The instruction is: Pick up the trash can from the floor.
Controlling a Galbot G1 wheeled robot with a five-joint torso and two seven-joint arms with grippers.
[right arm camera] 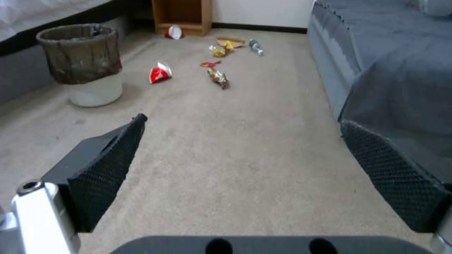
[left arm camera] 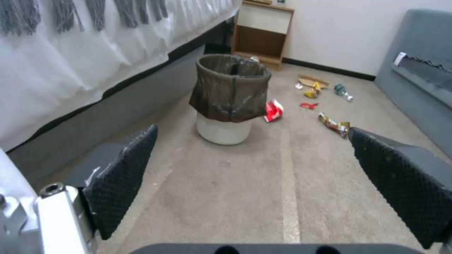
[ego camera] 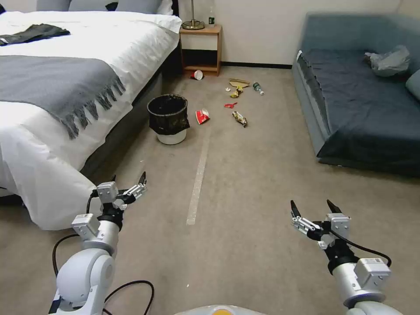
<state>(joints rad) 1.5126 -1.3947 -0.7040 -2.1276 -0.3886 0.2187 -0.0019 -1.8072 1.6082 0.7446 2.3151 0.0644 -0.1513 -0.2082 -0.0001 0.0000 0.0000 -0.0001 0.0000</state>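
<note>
Beige-brown carpet covers the floor (ego camera: 262, 197), and a pale tape strip (ego camera: 197, 179) runs along it away from us. We see a white bed (ego camera: 65, 109) with a grey fringed throw on our left and a dark blue sofa (ego camera: 363, 100) on our right, with a wooden nightstand (ego camera: 201, 48) against the far wall between them.

The trash can (ego camera: 169, 118) stands upright on the carpet just beside the bed's dark base — a small round white bin with a black bag folded over its rim. It is well ahead of both arms. A crushed red-and-white cup (ego camera: 202, 116) lies just beside it on the sofa side, and a scatter of wrappers (ego camera: 239, 118) and a small bottle (ego camera: 258, 88) lies farther along the floor; another cup (ego camera: 197, 75) lies on its side by the nightstand.

Our left gripper (ego camera: 128, 179) hangs low above the carpet near the bed's corner, fingers spread and holding nothing. Our right gripper (ego camera: 314, 205) hovers over bare carpet toward the sofa side — also spread wide, nothing between its black padded fingers (right arm camera: 108, 165)
</note>
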